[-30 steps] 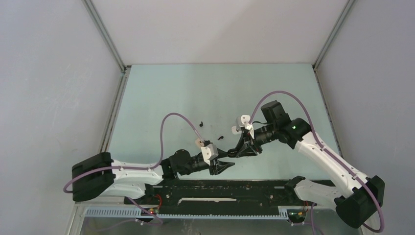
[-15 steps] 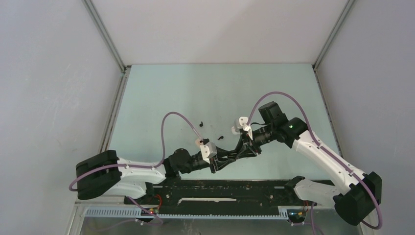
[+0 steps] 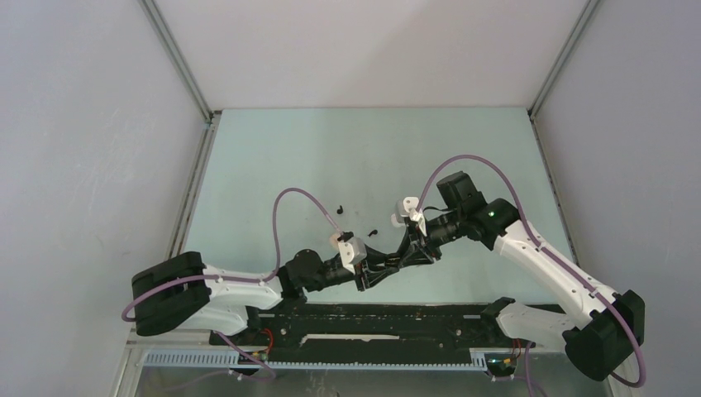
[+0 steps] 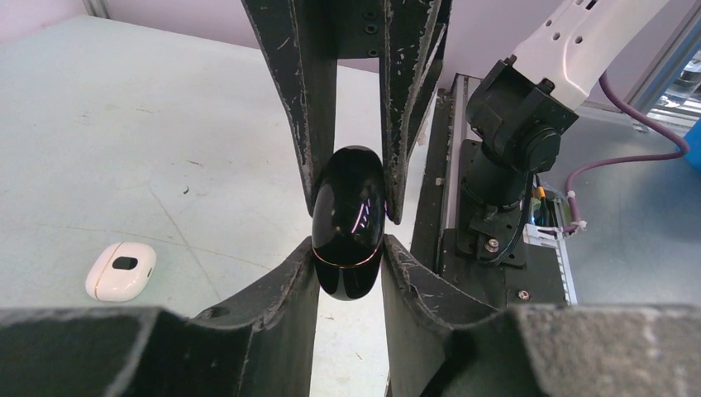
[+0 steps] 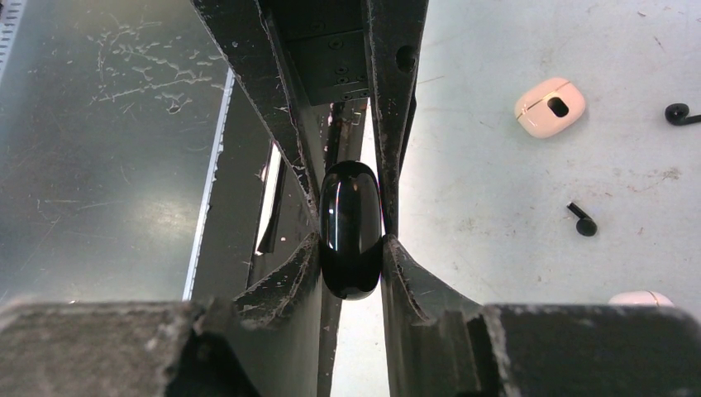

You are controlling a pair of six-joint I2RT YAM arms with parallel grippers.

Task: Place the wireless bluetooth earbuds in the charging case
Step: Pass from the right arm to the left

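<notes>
A glossy black charging case [image 4: 349,219] is shut and held in the air between both grippers. My left gripper [image 4: 349,248] is closing on its lower end, and my right gripper [image 5: 351,244] is shut on the other end [image 5: 350,223]. In the top view the two grippers meet tip to tip [image 3: 390,263] near the table's front edge. Two tiny black earbuds [image 5: 584,223] [image 5: 679,113] lie loose on the table; they also show in the top view [image 3: 373,232] [image 3: 340,208]. The other earbuds are out of view.
A cream case [image 5: 550,107] lies shut on the table beyond the earbuds, and the top of another case [image 5: 641,297] shows at the frame's lower edge. A white case [image 4: 121,270] lies left of my left gripper. The black base rail [image 3: 372,318] runs along the table's front edge.
My left gripper has narrowed around the black case, which the right gripper still holds. The right arm shifted slightly left.
</notes>
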